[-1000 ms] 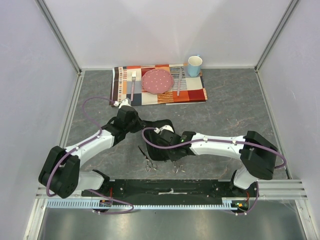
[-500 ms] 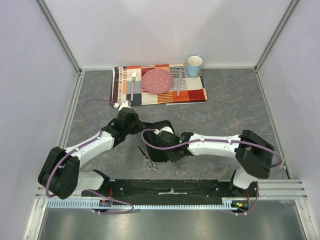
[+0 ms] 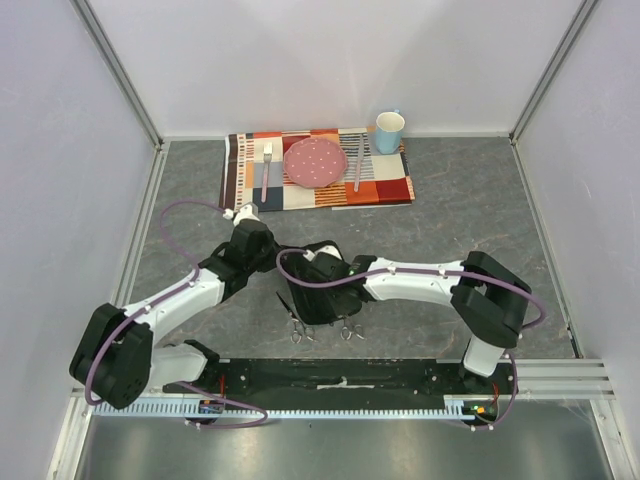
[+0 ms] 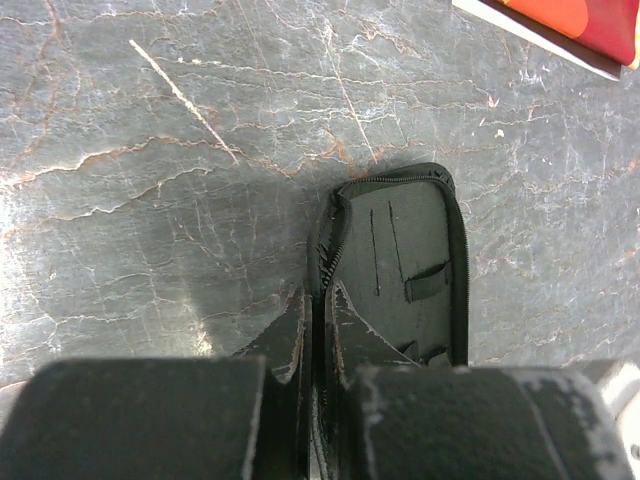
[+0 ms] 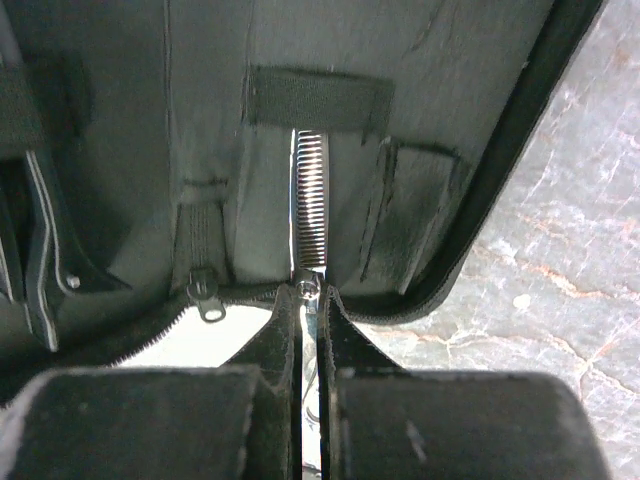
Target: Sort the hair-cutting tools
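White arm links point(image 3: 185, 295), black joints point(image 3: 112, 352), looping purple cables point(image 3: 166, 218), scuffed black tool fingers point(image 4: 290, 335)

Grey marble table point(image 3: 470, 235) — striped placemat point(image 3: 388, 186), black case point(image 4: 400, 235), scissors point(image 3: 298, 328)

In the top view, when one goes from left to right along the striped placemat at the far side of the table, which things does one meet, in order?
Along the placemat: fork → plate → knife → cup, which stands at the mat's far right corner.
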Available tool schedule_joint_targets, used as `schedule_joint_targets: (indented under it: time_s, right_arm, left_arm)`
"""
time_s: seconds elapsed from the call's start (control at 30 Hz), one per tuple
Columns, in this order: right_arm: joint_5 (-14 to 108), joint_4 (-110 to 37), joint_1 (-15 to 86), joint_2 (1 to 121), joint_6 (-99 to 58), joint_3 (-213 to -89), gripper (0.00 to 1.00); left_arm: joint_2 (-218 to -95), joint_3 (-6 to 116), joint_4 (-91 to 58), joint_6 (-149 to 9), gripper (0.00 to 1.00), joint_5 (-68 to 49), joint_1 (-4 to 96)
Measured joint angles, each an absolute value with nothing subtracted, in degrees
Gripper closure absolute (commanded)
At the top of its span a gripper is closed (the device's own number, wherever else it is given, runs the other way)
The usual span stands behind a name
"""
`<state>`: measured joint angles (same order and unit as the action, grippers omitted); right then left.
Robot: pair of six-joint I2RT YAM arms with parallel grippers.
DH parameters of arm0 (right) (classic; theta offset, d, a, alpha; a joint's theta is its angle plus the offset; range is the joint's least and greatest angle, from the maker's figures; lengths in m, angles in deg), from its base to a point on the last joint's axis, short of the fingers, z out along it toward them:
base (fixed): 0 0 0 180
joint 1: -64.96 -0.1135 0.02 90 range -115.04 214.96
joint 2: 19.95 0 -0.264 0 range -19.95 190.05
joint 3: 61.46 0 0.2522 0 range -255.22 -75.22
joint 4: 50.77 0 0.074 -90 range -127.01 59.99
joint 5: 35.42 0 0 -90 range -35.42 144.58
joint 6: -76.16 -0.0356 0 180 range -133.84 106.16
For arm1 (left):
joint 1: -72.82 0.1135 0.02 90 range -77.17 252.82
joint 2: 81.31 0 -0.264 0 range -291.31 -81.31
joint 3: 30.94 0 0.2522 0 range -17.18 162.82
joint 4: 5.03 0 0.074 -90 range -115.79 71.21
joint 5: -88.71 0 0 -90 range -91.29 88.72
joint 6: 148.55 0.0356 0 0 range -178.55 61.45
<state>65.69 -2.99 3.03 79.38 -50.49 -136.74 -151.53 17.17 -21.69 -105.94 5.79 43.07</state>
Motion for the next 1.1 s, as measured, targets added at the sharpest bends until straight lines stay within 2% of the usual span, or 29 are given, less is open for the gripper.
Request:
schedule_joint_targets:
  time_s: [0.53,0.67,0.77,0.87,1.1]
  right_arm:
    - [64.73,-6.2,9.63,88.62,-43.08,-147.62,1.0]
    - [64.64,-7.01,10.18,89.85,-42.07,-149.22,0.76]
    - [64.58,-7.34,10.24,90.02,-41.79,-149.39,0.68]
    - [65.01,-7.38,10.39,89.76,-41.87,-149.37,0.63]
    - [67.44,-7.42,10.24,81.65,-43.36,-145.92,0.62]
  left_arm:
    - [-150.83,17.11,-21.8,-105.9,0.98,6.75,43.2]
    - [-150.76,17.11,-21.67,-105.88,0.98,7.86,43.46]
    - [-150.65,17.11,-21.69,-105.86,0.98,8.23,43.48]
    - [-150.33,17.11,-21.69,-105.86,0.98,8.36,43.48]
    - [-149.71,17.11,-22.17,-105.86,0.98,8.45,42.8]
